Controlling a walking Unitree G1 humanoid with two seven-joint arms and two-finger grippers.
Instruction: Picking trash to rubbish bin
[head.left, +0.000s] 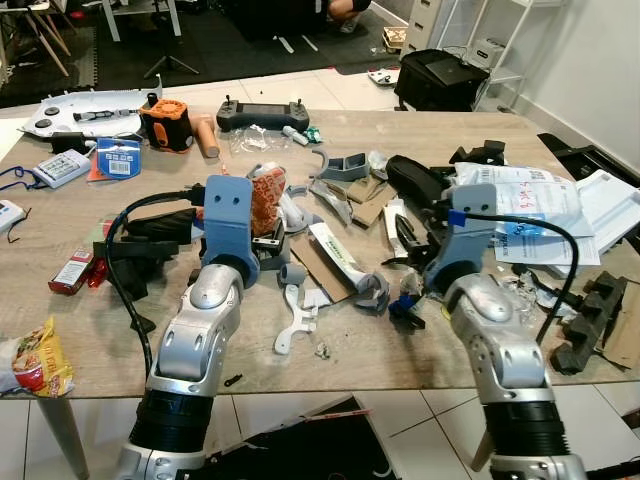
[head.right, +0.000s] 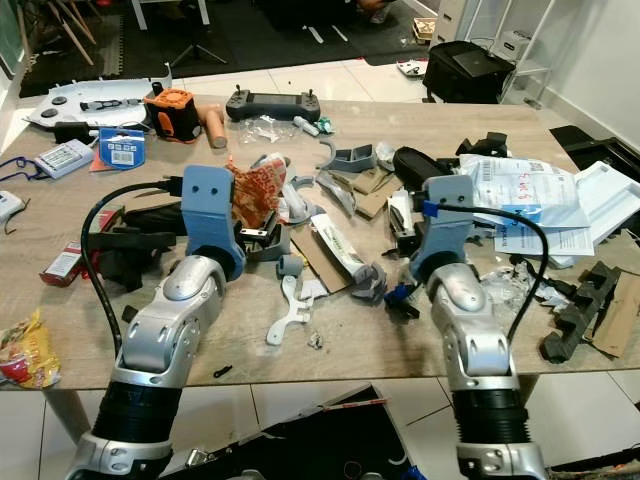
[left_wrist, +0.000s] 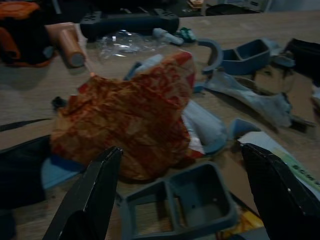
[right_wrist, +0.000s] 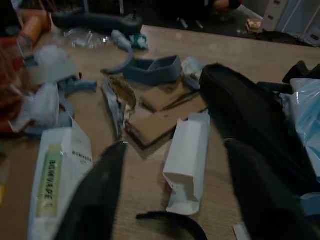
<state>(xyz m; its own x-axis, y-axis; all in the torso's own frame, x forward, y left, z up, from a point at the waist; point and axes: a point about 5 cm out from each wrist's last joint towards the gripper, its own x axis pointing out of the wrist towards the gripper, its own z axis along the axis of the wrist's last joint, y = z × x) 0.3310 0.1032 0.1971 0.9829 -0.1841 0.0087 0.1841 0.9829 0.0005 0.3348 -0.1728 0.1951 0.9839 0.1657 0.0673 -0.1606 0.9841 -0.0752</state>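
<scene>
Left tool (left_wrist: 182, 200): hovering over the table (head.left: 380, 355), fingers spread wide, gripping nothing.
Right tool (right_wrist: 175, 195): also hanging spread and unladen, over the table's middle.
Red wrapper (left_wrist: 127, 115): lying crumpled just beyond the left tool, behind a grey tray (left_wrist: 177, 205); its creases are showing plainly in the left wrist view.
White box (right_wrist: 187, 160): lying below and beyond the right tool's fingers.
Controller (head.left: 258, 114): sitting at the far edge.
</scene>
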